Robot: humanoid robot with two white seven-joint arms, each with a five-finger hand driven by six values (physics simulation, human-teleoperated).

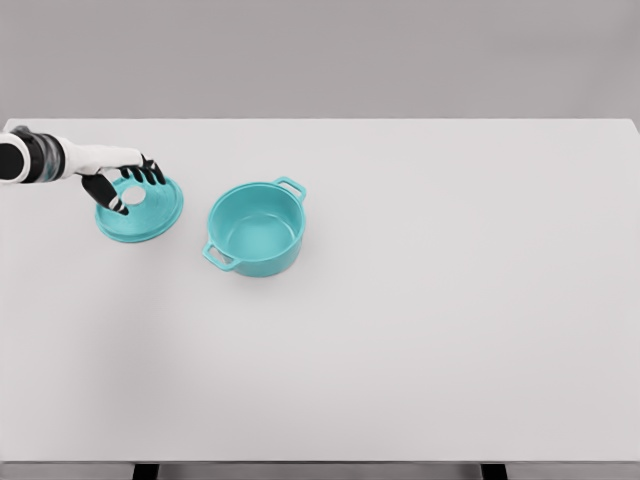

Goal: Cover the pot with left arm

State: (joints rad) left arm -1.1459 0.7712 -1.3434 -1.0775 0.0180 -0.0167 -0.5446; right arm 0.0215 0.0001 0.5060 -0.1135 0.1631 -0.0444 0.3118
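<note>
The pot [256,229] stands upright and uncovered on the desk [430,300], to the right of the left hand [122,181] and a little nearer the camera. It is teal, with two loop handles: one at the far right of the rim, one at the near left. Its interior is empty.

The lid [140,210], also teal, lies directly beneath the left hand. It is flat on the desk, with its white knob [132,196] facing up between the fingers. Lid and pot are apart, with a strip of bare desk between them.

The left arm [50,158] enters from the left edge and runs almost horizontally, its white forearm starting from a dark banded joint. The hand is positioned over the far edge of the lid. The dark fingers [150,175] are curled downward around the knob, with the thumb on the near side. Whether the fingers actually grip the knob cannot be determined.
</note>
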